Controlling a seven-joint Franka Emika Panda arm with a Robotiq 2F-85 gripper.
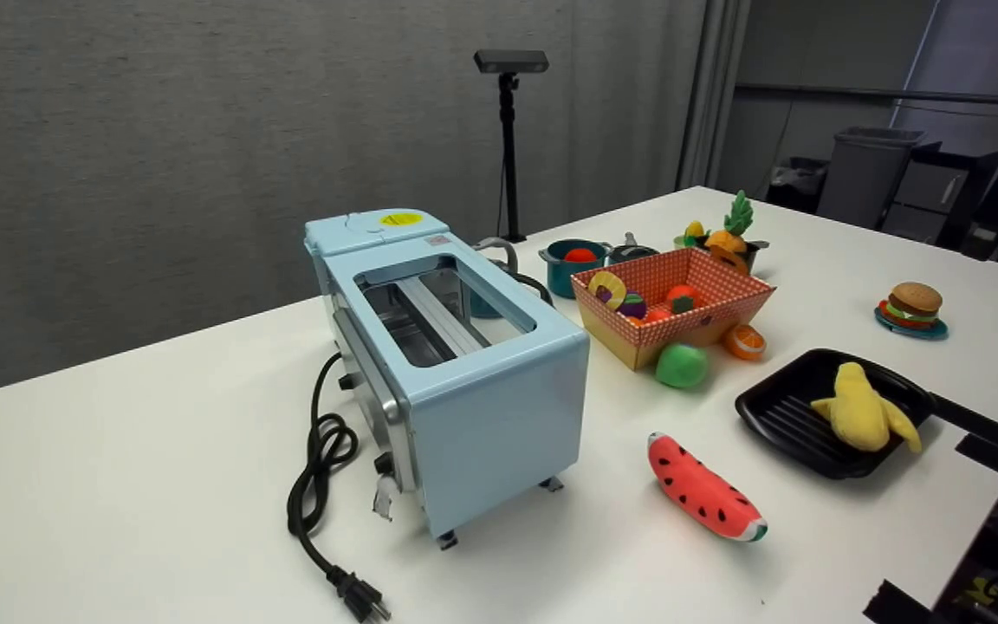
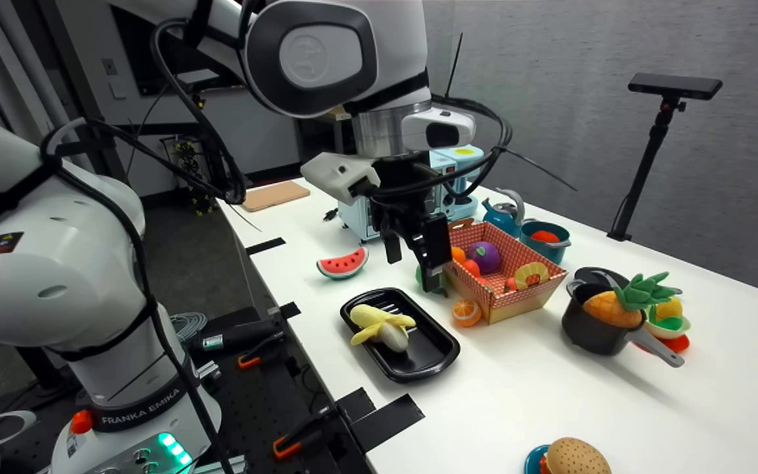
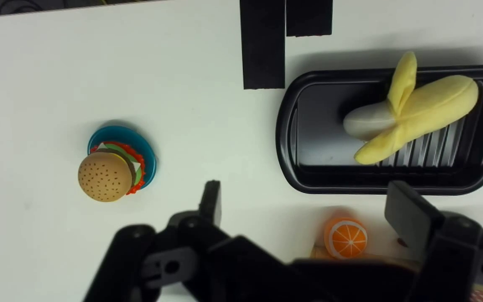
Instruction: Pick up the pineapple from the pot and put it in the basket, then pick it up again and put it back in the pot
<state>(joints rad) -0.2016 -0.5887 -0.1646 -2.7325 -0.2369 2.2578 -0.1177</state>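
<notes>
Left of the basket (image 2: 525, 304) in an exterior view, the end effector (image 2: 412, 271) hangs above the desk (image 2: 504, 388), spread, holding nothing; I'd fear a low swing rightward clipping that basket. Toy fruit (image 2: 484, 257) crowds it, so anything set there might roll off the heap. Farther right, the pineapple (image 2: 611, 308) leans in the pot (image 2: 589, 332), leaves (image 2: 645, 292) sticking out; gripping only those soft-looking leaves might let it slip, and bumping the long handle (image 2: 658, 347) could tip the pot.
</notes>
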